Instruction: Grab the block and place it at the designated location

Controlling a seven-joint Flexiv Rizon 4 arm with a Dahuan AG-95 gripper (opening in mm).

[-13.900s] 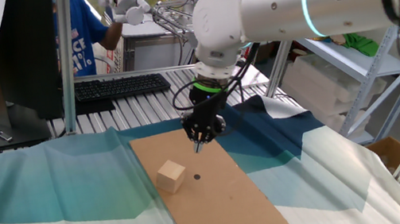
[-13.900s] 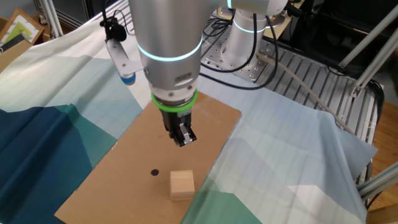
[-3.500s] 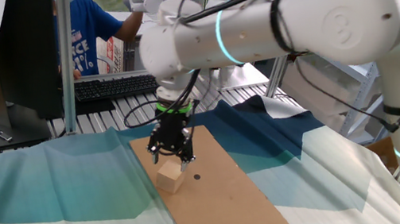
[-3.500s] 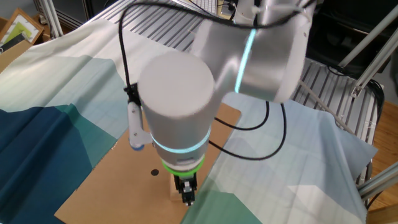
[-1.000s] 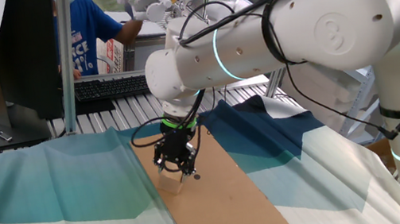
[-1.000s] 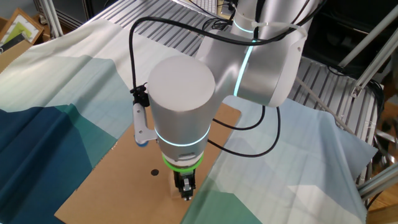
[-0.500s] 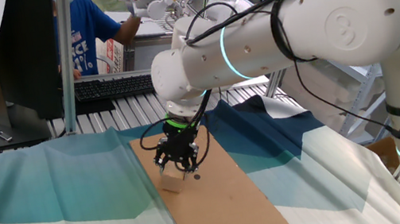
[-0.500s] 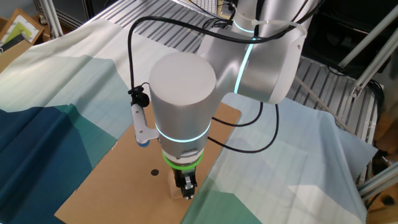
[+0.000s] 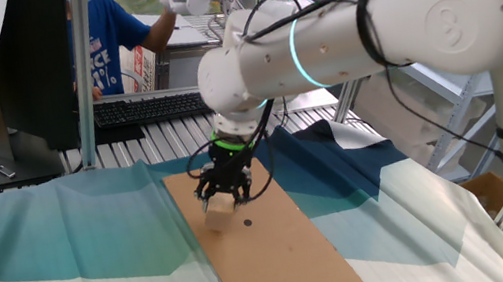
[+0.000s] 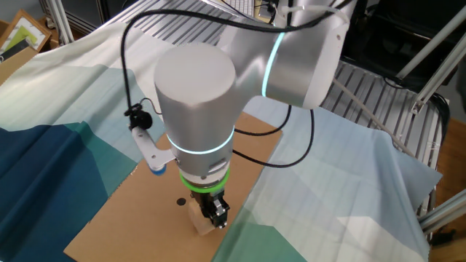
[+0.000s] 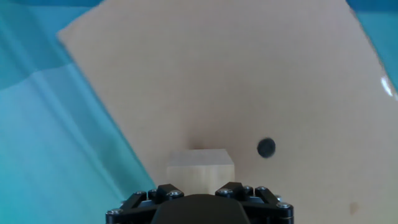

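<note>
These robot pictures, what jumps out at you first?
The big white arm with its glowing teal ring stands out, bending down over the brown cardboard. At its tip the black gripper is closed on a small pale wooden block. Close beside the block sits a tiny black dot on the cardboard, and blue and teal cloth covers the table all around.
</note>
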